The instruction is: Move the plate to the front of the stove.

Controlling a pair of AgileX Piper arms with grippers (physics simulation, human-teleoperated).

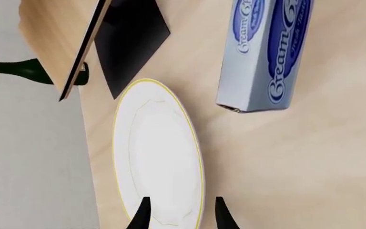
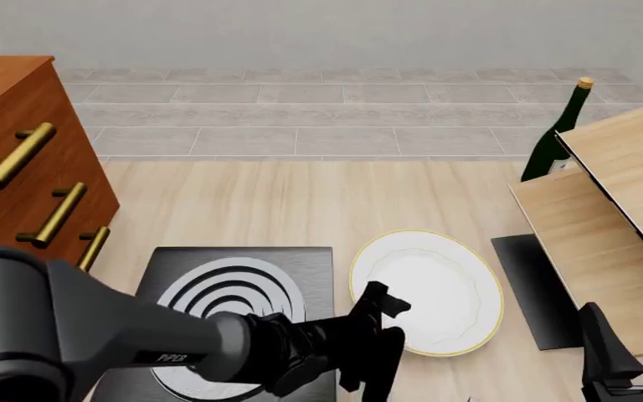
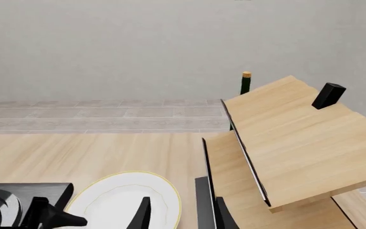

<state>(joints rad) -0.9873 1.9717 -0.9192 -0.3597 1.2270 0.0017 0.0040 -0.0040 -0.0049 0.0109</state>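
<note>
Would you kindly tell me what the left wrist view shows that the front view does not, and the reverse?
Only the left wrist view shows the blue-and-grey carton lying on the table. Only the front view shows the stove, the wooden drawer cabinet and the right tool. Both share the plate, the green bottle, the black mat and the left tool at the plate's edge.

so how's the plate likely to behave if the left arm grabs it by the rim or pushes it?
The plate looks rigid, so it shouldn't flex. It lies flat and shallow on the smooth wooden table, so a push probably slides it rather than tips it. The glossy thin rim may slip between the left gripper fingers.
</note>
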